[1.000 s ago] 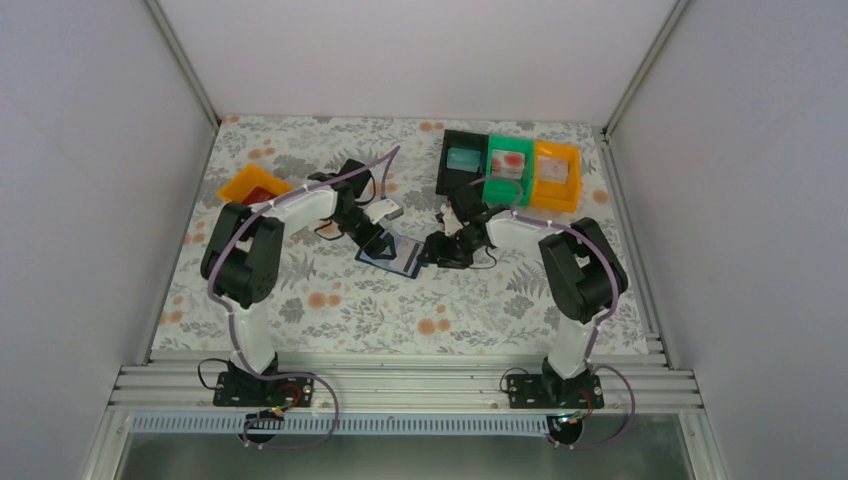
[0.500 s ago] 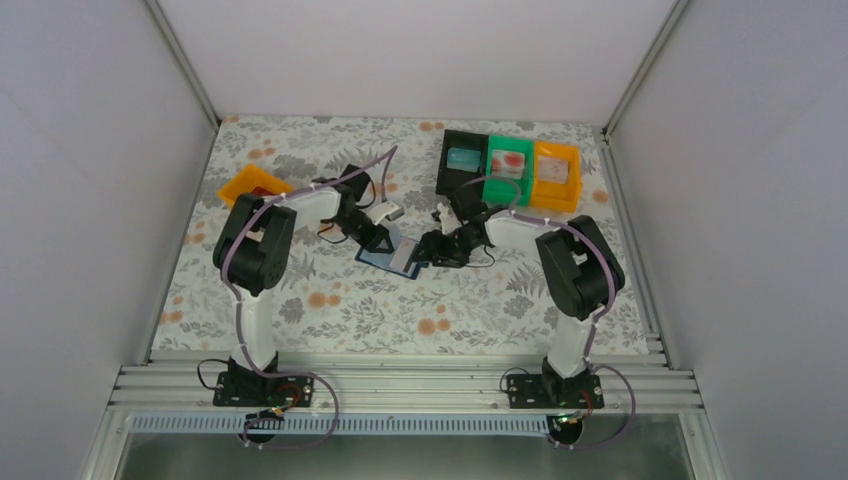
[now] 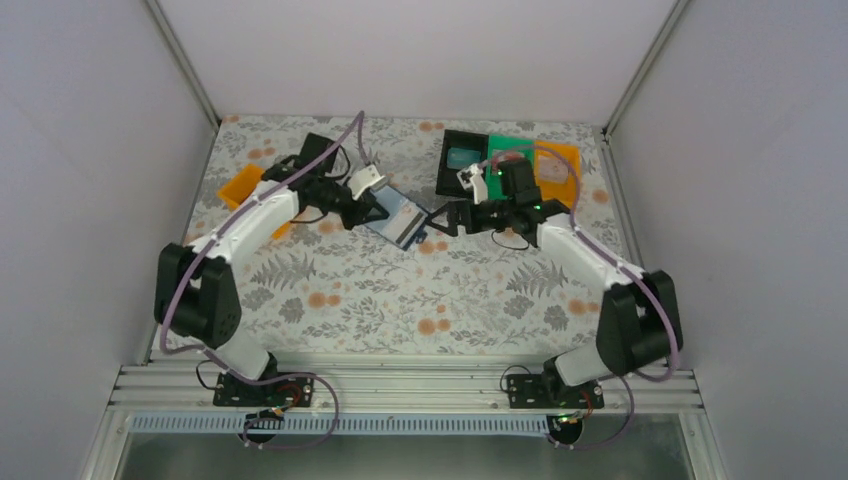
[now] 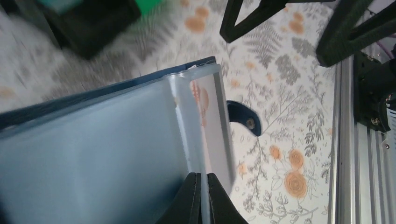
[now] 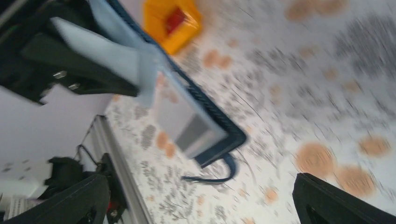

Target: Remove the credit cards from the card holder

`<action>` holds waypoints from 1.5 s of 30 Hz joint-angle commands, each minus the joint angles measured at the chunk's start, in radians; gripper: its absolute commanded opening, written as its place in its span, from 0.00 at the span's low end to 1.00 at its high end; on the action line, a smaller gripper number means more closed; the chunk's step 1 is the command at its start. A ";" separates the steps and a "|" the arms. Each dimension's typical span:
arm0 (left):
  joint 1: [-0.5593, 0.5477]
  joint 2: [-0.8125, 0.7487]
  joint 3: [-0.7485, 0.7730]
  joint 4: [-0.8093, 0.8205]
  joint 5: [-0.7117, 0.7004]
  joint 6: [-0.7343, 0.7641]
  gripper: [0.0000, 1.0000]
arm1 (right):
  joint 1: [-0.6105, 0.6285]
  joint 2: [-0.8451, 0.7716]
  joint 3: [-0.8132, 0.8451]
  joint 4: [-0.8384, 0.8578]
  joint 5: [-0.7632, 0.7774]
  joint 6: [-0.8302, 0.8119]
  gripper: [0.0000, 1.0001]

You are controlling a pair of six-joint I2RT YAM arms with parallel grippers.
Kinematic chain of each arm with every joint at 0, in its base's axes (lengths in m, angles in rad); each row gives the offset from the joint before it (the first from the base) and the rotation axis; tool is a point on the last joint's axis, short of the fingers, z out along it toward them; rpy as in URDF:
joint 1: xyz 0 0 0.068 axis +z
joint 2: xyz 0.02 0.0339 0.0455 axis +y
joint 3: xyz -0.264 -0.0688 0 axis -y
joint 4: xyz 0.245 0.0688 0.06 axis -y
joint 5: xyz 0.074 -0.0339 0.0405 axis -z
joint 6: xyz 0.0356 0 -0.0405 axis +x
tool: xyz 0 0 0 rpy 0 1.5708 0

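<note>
Navy-blue card holder (image 3: pixel 402 220) hangs tilted above the flowered table (image 3: pixel 400 300), clamped at one edge by the left gripper (image 3: pixel 376 212), while the right gripper (image 3: pixel 447 222) gapes wide just beside its free end; next, I judge, it must grip the card holder and take it over from the left one.

My left gripper (image 4: pixel 201 176) pinches the navy card holder (image 4: pixel 93 154) by its pale blue inner panel; it hangs open and tilted, closure tab (image 4: pixel 243 116) dangling past my fingertips. One red card (image 5: pixel 176 19) lies well to the left of that gripper.
</note>
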 commanded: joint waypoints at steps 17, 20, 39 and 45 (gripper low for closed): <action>-0.003 -0.116 0.498 -0.416 0.195 0.255 0.02 | 0.069 -0.183 0.152 0.144 -0.126 -0.141 0.99; -0.004 -0.118 0.519 -0.437 0.232 0.273 0.02 | 0.069 -0.196 0.154 0.170 -0.159 -0.122 0.99; 0.133 -0.112 0.469 -0.201 -0.169 -0.032 0.57 | 0.112 -0.205 0.277 0.003 -0.192 -0.190 0.04; 0.197 -0.134 0.582 -0.182 -0.196 -0.002 0.60 | 0.112 -0.126 0.340 -0.077 0.070 -0.074 0.04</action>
